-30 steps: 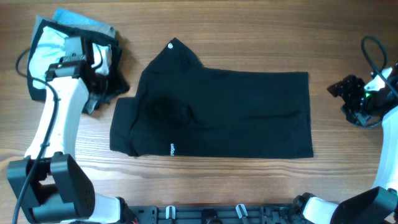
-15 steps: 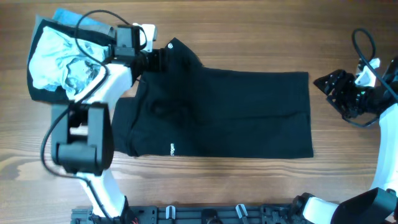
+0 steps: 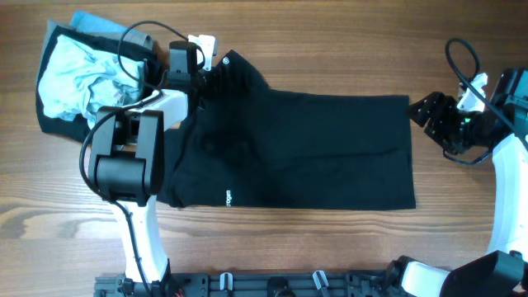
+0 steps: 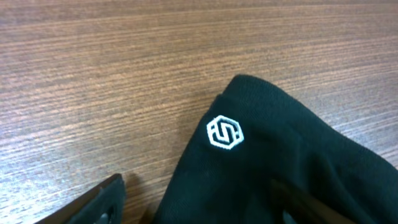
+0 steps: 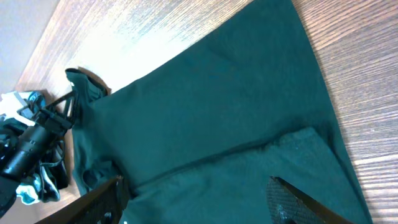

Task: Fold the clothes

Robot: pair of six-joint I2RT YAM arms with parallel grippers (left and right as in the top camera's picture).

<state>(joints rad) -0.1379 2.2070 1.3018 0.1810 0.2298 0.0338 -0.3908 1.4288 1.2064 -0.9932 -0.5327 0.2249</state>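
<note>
The clothes here are a black T-shirt [image 3: 297, 148], folded flat in the middle of the table, with a white logo [image 3: 228, 59] at its raised top-left corner. My left gripper [image 3: 216, 76] is at that corner and open. In the left wrist view the hexagon logo [image 4: 224, 132] lies just ahead of the left gripper [image 4: 199, 208], whose jaws straddle the fabric's edge without pinching it. My right gripper [image 3: 425, 111] hovers open by the shirt's right edge. The right wrist view shows the right gripper [image 5: 199, 202] above the shirt [image 5: 211, 118], holding nothing.
A heap of other garments, pale blue [image 3: 70, 78] on black, lies at the table's far left behind my left arm. The wood table [image 3: 470, 214] shows bare around the shirt. A black rail [image 3: 272, 285] runs along the front edge.
My left arm has swung right from over the garment heap to the shirt's top-left corner, its jaws opening wider. My right gripper has crept left toward the shirt's right edge.
</note>
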